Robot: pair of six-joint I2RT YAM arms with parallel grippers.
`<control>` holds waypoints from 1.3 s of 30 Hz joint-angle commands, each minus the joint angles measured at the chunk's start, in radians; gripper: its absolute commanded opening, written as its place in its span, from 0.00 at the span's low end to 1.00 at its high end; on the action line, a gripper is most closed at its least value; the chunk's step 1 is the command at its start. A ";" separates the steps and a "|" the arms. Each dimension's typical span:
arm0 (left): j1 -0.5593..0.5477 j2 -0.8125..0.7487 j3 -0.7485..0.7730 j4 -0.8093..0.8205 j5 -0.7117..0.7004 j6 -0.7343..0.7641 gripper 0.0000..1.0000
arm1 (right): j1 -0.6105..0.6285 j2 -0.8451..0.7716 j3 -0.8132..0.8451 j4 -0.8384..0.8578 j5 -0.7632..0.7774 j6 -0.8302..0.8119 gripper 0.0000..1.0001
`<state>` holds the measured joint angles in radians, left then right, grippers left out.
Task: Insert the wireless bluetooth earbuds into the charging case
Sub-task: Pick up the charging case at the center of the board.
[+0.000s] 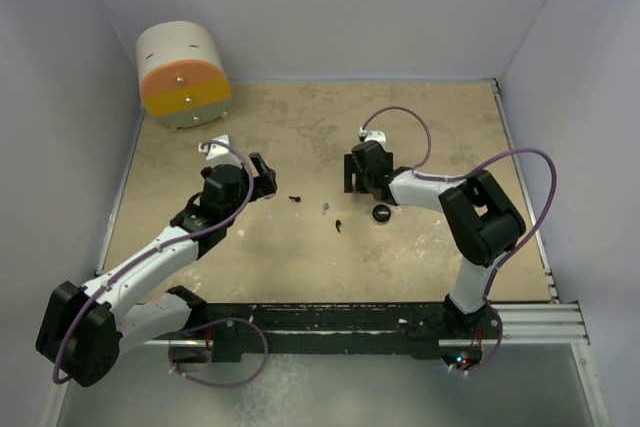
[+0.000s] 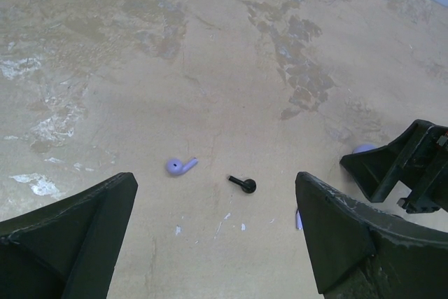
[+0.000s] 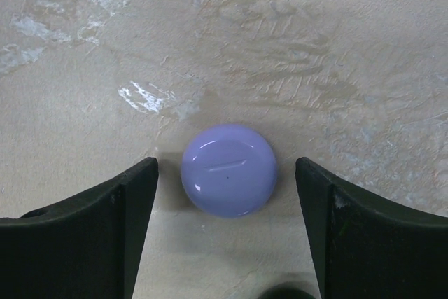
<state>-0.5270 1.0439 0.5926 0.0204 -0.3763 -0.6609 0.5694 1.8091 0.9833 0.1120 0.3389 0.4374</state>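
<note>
Scuffed tan tabletop [image 1: 300, 257]. Left gripper [image 2: 215, 185] spread wide above lavender earbud [image 2: 180, 166] and black earbud [image 2: 245, 185]. Right gripper [image 3: 226, 173] fingers apart, straddling lavender disc [image 3: 229, 152], no contact.

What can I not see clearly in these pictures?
- Top view: the lavender case is hidden under the right hand.
- Top view: the earbuds are too small to show which way they lie.
- Right wrist view: a dark thing is cut off by the bottom edge.
- Left wrist view: a pale bit is partly hidden by a finger of the left hand.
</note>
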 commanded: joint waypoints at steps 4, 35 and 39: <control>-0.005 -0.025 0.023 0.030 -0.026 0.017 0.96 | -0.019 0.014 0.018 0.017 -0.009 -0.010 0.75; -0.005 -0.012 0.035 0.025 -0.044 0.010 0.93 | -0.016 0.012 0.000 -0.018 0.022 -0.036 0.25; -0.005 0.011 0.065 0.041 -0.008 0.010 0.90 | 0.002 -0.050 0.019 0.024 0.017 -0.115 0.00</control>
<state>-0.5270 1.0374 0.5945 0.0200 -0.4004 -0.6609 0.5564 1.8126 0.9833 0.1173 0.3420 0.3973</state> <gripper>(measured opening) 0.911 0.547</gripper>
